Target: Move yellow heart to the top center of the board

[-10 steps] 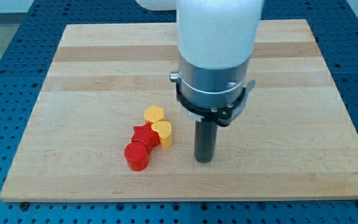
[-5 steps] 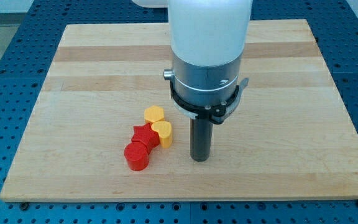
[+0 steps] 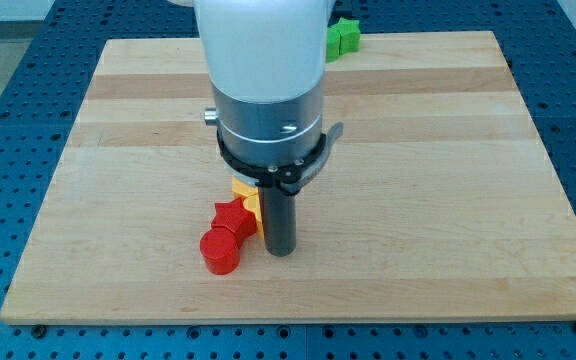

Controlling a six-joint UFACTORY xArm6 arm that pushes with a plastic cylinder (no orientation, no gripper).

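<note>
The yellow heart lies near the board's lower middle, mostly hidden behind my rod. My tip is down on the board right against the heart's right side, at the view's bottom centre. A second yellow block peeks out just above the heart, under the arm's collar. A red star touches the heart's left side, and a red cylinder sits just below-left of the star.
A green block sits at the board's top edge, right of the arm's white body. The wooden board rests on a blue perforated table. The arm's body hides the board's top centre.
My arm and tip have slid to the view's left, from a gap right of the yellow heart to right against it. The green block has come into view at the top.
</note>
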